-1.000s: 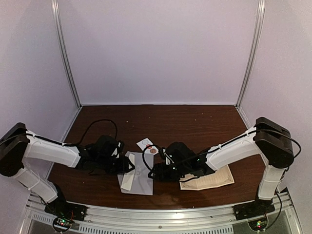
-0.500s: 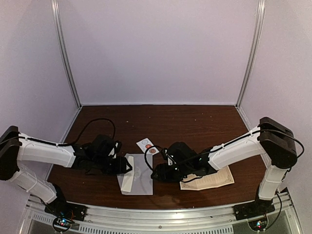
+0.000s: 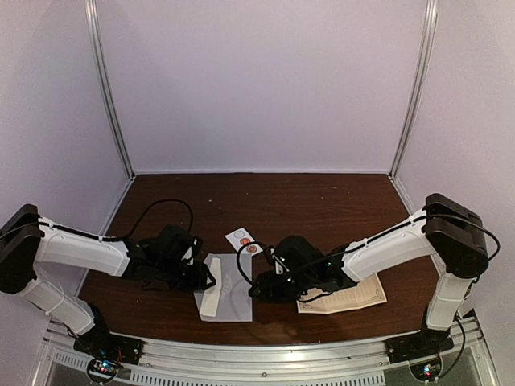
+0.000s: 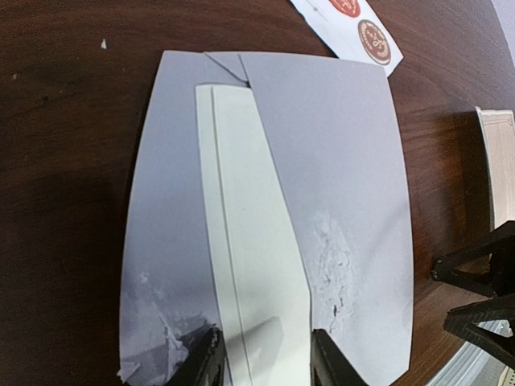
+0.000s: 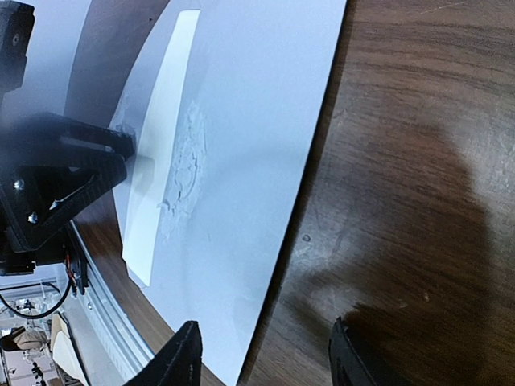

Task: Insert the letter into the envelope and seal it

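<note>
Where set low at the left, straddles the near end of the cream flap [image 4: 249,241] with the left jaws, part open, probably to lift or fold it; cannot tell whether truly pinched. Has the envelope [image 3: 229,289] flat on the counter [image 3: 322,209], midway between both arms, so reachable from either side. Finds the sticker strip [image 3: 241,240] just behind, handy for sealing. Hovers the right jaws, open and empty, over the envelope's right edge, likely to steady it. Shows the letter [image 3: 342,297] further right, not yet inside.
</note>
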You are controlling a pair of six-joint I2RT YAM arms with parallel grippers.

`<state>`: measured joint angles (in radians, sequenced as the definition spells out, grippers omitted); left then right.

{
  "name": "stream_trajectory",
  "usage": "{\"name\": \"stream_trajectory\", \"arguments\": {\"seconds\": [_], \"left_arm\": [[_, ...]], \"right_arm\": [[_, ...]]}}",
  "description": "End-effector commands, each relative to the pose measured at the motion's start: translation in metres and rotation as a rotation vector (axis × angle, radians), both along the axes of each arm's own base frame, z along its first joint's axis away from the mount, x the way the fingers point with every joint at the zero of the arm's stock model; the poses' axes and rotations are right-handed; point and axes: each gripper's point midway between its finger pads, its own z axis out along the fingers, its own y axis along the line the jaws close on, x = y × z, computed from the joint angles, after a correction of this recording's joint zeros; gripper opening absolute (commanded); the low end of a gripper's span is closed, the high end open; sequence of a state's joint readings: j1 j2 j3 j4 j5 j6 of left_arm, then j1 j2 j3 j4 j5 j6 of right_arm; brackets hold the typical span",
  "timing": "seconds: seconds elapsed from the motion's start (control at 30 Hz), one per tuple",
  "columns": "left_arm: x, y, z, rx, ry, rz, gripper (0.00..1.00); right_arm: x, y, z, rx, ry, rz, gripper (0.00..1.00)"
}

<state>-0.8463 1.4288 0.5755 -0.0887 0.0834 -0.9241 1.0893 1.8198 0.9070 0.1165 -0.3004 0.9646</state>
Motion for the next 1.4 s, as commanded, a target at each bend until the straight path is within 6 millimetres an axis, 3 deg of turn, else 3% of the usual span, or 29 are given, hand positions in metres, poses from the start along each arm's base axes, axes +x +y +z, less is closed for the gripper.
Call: {"name": "stream_trajectory", "arguments": {"seconds": [0.0,0.33,0.6,1.37], "left_arm": [[-0.004,0.004,-0.008,0.030,0.004,-0.016,0.38],[-0.011,0.010,-0.018,0.053,0.037,-0.018,0.38],[-0.013,0.008,-0.019,0.045,0.045,-0.029,0.22],[-0.021,0.003,-0.029,0.015,0.087,-0.051,0.18]], "right_arm": [[-0.011,-0.003,-0.022,-0.049,0.045,0.025,0.53],[-0.010,0.003,-0.026,-0.044,0.054,0.030,0.46],[-0.010,0.009,-0.033,-0.050,0.064,0.041,0.38],[-0.013,0.010,-0.038,-0.068,0.076,0.051,0.31]]}}
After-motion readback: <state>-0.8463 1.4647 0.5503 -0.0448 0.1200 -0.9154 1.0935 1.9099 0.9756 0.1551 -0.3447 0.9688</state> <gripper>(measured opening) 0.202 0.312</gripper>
